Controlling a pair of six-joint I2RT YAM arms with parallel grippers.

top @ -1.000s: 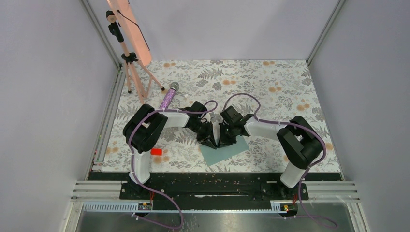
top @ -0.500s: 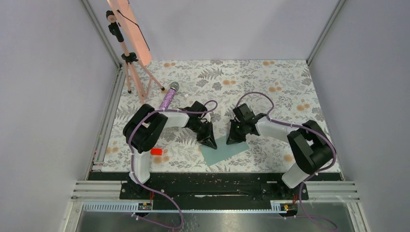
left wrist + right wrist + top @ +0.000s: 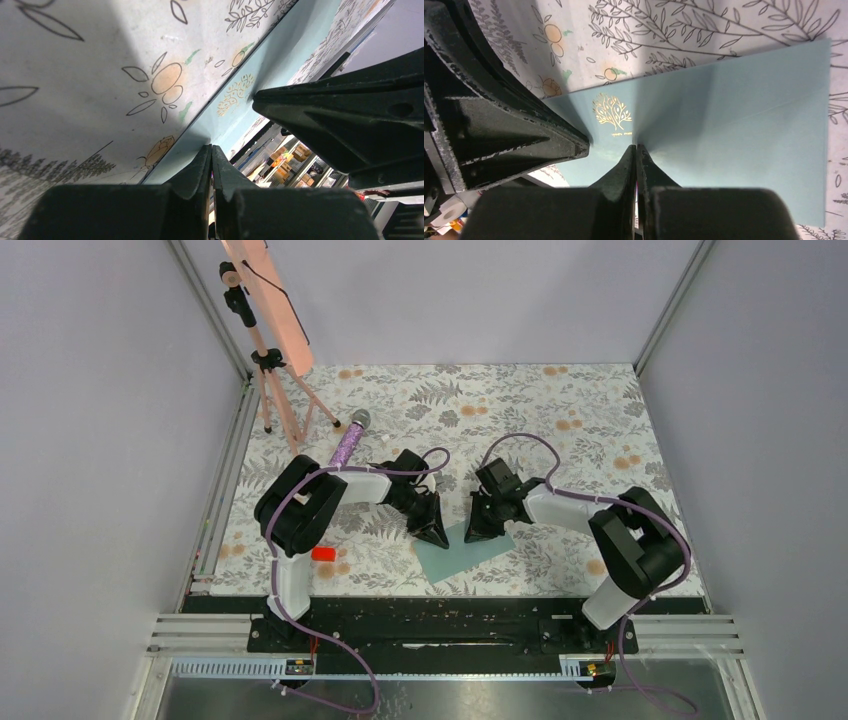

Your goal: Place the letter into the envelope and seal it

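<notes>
Envelope (image 3: 470, 550) flat on the floral table (image 3: 560, 400), near the front edge, between the two arms.
Left gripper (image 3: 437, 536) points down at its far left edge, jaws pressed together; right gripper (image 3: 471, 534), jaws likewise closed on nothing, rests its tip on the teal paper just beside the gold tree emblem (image 3: 612, 112).
</notes>
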